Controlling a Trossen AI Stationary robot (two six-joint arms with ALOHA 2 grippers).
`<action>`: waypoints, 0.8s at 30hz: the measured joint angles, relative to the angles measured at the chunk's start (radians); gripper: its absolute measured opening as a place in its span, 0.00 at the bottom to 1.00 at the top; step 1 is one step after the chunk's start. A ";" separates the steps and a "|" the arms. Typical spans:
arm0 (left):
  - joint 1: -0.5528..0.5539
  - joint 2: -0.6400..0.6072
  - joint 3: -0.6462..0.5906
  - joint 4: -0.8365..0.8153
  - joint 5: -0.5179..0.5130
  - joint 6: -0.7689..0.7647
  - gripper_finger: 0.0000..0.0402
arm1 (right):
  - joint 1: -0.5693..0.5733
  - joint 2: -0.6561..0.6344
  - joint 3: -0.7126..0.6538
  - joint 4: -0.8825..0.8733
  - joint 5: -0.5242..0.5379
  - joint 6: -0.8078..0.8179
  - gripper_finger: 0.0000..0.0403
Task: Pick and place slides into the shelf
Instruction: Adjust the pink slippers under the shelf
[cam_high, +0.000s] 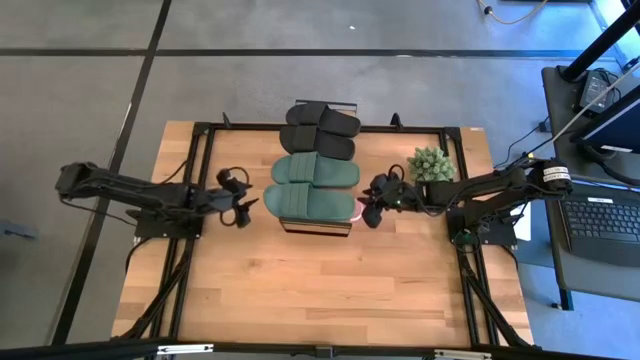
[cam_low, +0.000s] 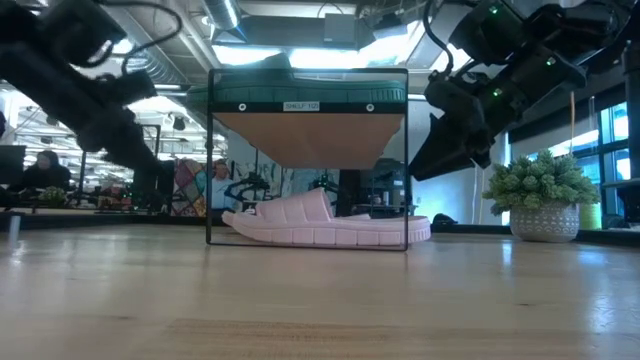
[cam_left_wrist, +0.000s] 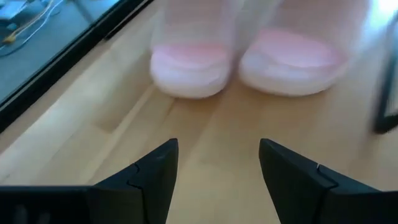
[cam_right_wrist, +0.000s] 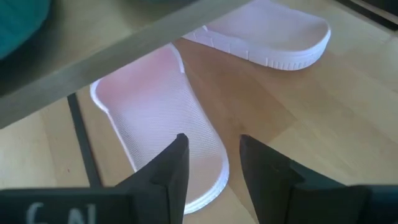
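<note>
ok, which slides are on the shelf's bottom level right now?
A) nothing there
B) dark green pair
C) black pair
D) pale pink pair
D. The low view shows a pale pink slide lying under the shelf's wood board at table level, and both wrist views show two pink slides side by side there. From above, the dark green pair and the black pair lie on top.
</note>
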 joint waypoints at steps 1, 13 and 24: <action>0.018 0.020 0.000 0.002 -0.006 0.000 0.54 | 0.004 0.000 0.000 0.000 0.000 0.000 0.35; 0.207 0.234 0.000 0.225 0.097 0.026 0.54 | 0.059 0.000 0.000 -0.011 0.000 -0.003 0.35; 0.466 0.263 -0.211 0.677 0.448 0.160 0.54 | 0.104 0.000 0.000 -0.054 0.000 0.002 0.35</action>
